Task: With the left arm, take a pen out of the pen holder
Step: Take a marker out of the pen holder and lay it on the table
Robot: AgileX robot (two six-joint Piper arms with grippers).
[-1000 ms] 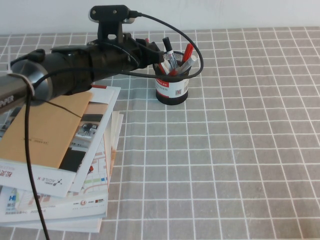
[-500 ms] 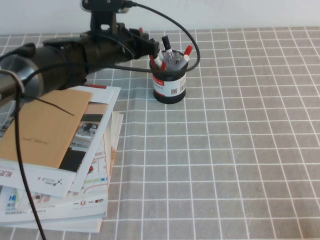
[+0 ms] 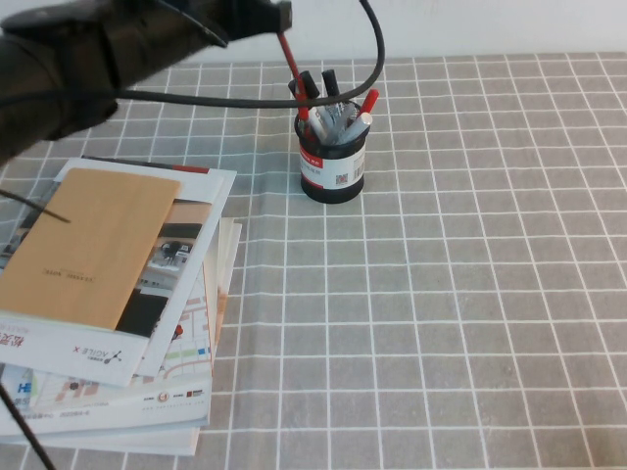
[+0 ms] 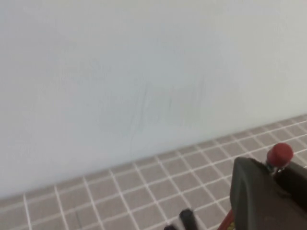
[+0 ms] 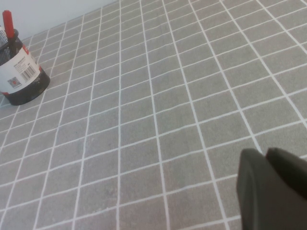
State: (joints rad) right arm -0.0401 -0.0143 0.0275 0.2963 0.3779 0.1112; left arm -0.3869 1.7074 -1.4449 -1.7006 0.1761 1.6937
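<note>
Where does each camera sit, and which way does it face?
High view: raised on robot's side, looking down at the table; left gripper holds the red pen by the pen holder.
Left wrist view: on that wrist, facing the wall; left gripper shows.
Right wrist view: on that wrist, looking across the table; right gripper shows.
Shared: high and right wrist views both show the pen holder.

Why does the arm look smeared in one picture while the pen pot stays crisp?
High view: the left arm is smeared, the left gripper at the top edge gripping a red pen; the pen holder stands sharp. Left wrist view: hazy, mostly wall. Right wrist view: tiles crisp, the right gripper a dark blur close to the lens.
</note>
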